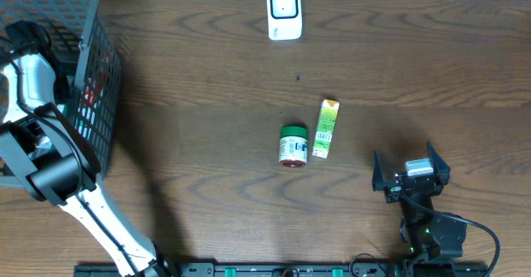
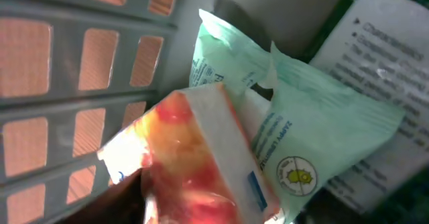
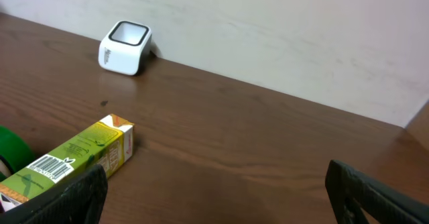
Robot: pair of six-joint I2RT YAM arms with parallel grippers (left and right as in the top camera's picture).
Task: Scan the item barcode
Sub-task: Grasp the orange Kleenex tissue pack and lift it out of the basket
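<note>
My left arm [image 1: 33, 82] reaches down into the grey basket [image 1: 91, 28]. In the left wrist view a red and white carton [image 2: 201, 163] fills the space at my left gripper [image 2: 214, 207]. One dark finger [image 2: 117, 200] presses on its left side and the other finger shows at its right side. The white barcode scanner [image 1: 283, 12] stands at the table's far edge, also in the right wrist view [image 3: 125, 47]. My right gripper [image 1: 411, 177] hovers at the front right, open, with bare table between its fingers [image 3: 74, 194].
Mint-green packets [image 2: 315, 137] and a white printed card [image 2: 389, 70] lie under the carton inside the basket. On the table lie a green carton [image 1: 325, 128] with its barcode up [image 3: 50, 165] and a green-lidded jar [image 1: 293, 145].
</note>
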